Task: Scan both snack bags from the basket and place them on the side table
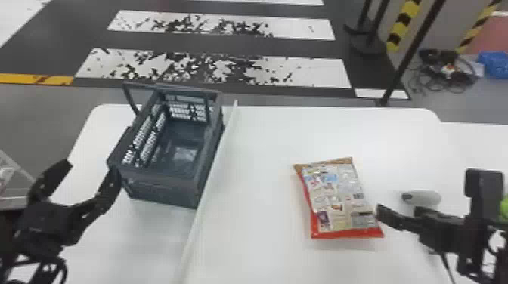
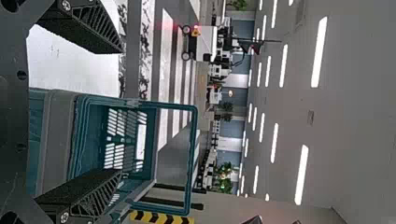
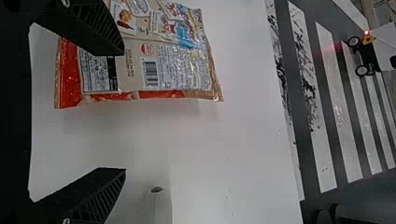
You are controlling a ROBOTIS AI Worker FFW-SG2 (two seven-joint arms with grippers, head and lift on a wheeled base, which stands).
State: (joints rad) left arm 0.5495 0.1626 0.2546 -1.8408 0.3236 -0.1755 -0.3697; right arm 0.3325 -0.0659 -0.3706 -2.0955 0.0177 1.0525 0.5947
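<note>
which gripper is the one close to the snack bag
The right gripper: its open fingers are beside the snack bag, whereas the left gripper is over at the basket.

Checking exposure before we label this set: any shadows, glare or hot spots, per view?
Head view: soft shadows on the white table, at the near sides of the snack bag and the basket. Left wrist view: ceiling lights blaze white, red light glows on the cart. Right wrist view: soft shadow beside the bag, glints on its film.
</note>
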